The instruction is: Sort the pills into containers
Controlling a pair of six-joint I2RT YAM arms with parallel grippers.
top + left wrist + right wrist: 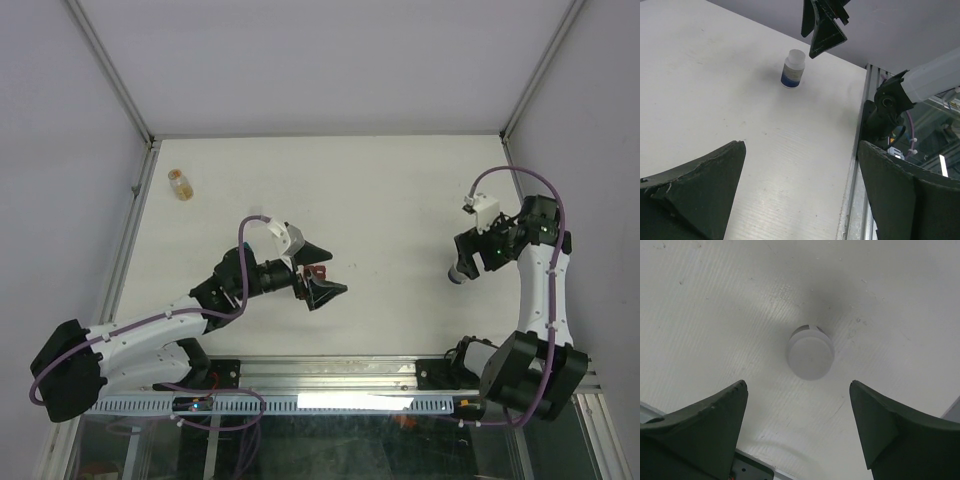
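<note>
Left gripper (pixel 801 147): jaws spread wide, held high over the white table (pixel 715 75) near the middle. In the top view the dark red container (pixel 317 270) sits just at this gripper, between its fingers. Can't tell whether they touch.

Right gripper (pixel 797 385): jaws wide, pointing down at a slant over the white pill bottle (pixel 810 352). The bottle is upright with its cap on, and stands between the fingers, clear of both.

Small amber vial (pixel 180 184): far left corner, well apart from both arms.

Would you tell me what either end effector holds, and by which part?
Nothing: left end effector open, right end effector open above the white cylindrical plastic bottle.
</note>
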